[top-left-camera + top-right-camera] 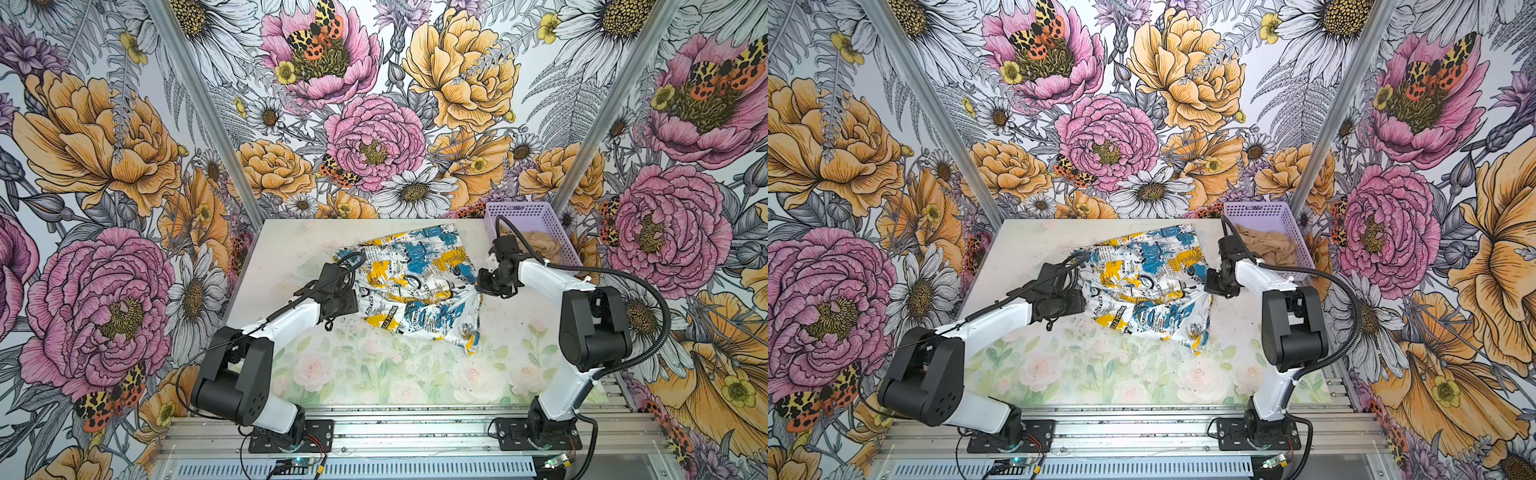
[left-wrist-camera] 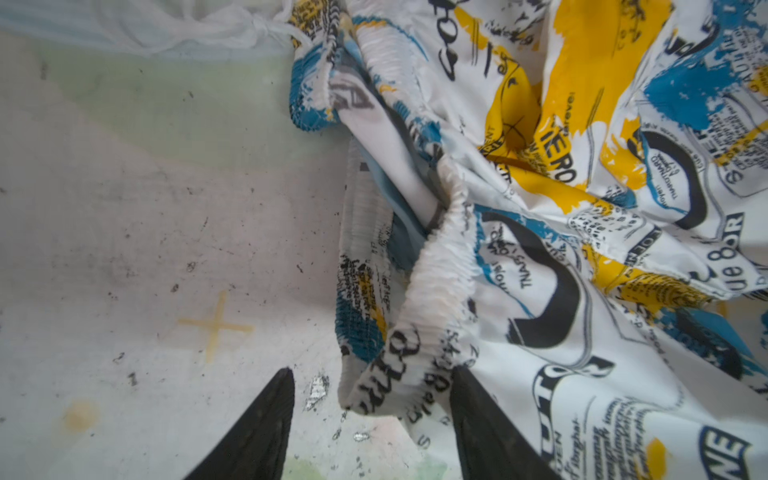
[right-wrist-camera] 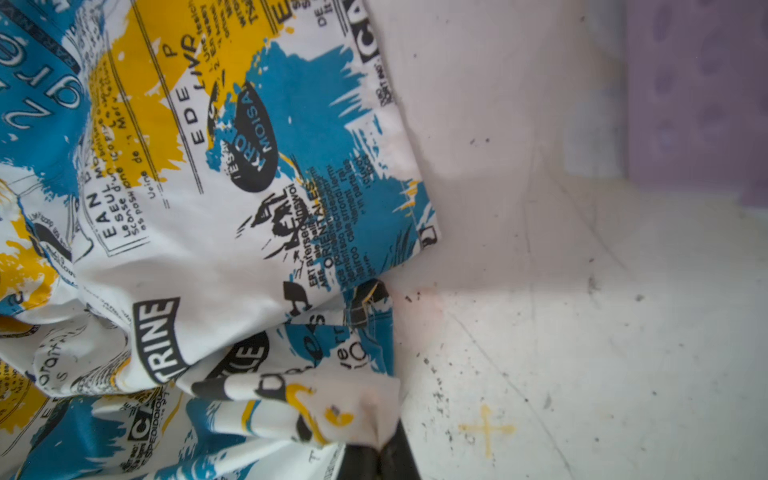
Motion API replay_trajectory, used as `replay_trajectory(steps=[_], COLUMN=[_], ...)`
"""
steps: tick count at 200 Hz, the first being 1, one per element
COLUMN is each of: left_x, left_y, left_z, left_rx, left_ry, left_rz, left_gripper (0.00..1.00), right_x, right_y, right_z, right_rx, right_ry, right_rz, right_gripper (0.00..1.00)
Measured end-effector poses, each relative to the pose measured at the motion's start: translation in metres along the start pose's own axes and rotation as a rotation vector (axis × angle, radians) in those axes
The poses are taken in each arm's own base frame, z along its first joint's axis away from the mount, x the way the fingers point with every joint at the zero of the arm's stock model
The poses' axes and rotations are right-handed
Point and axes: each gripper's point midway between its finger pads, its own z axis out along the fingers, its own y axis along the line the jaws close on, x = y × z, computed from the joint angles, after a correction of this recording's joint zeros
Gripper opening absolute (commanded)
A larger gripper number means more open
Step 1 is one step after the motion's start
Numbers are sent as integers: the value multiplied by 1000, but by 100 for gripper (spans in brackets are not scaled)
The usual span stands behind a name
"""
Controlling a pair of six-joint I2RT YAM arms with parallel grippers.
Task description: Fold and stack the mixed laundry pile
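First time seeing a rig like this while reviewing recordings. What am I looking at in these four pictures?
A left arm and a right arm, both robotic, stand at the near edge of the table. Two pictures look down on the whole scene from overhead; two come from cameras on the arms' wrists. A white printed garment with blue and yellow patches lies crumpled on the table. A tan garment sits in the lavender basket at the far right corner. The right end effector is shut, pinching an edge of the printed garment. The left end effector is open, straddling the elastic waistband.
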Motion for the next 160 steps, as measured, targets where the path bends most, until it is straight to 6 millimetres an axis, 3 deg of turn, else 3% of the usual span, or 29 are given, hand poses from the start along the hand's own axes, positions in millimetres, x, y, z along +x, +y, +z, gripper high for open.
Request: replay_trajectory(steps=[17, 32, 64, 80, 99, 126, 160], left_x=[3, 7, 6, -1, -8, -19, -27], left_y=[-2, -6, -22, -30, -32, -35, -34], left_z=[8, 14, 17, 13, 3, -20, -43], left_rx=[4, 12, 43, 66, 77, 100, 116], left_ry=[12, 28, 32, 17, -7, -57, -99], left_rz=[7, 15, 40, 54, 49, 42, 35], left_gripper=[52, 38, 1, 0, 0, 0, 0], right_x=[-8, -15, -22, -18, 5, 56, 124], right_y=[-5, -7, -8, -8, -9, 0, 24], right_z=[-1, -2, -2, -6, -19, -38, -21], right_rx=[3, 3, 3, 3, -2, -33, -91], right_ry=[-10, -18, -25, -27, -22, -2, 110], right_rz=[10, 16, 18, 16, 24, 17, -5], right_gripper=[0, 0, 35, 46, 54, 56, 55])
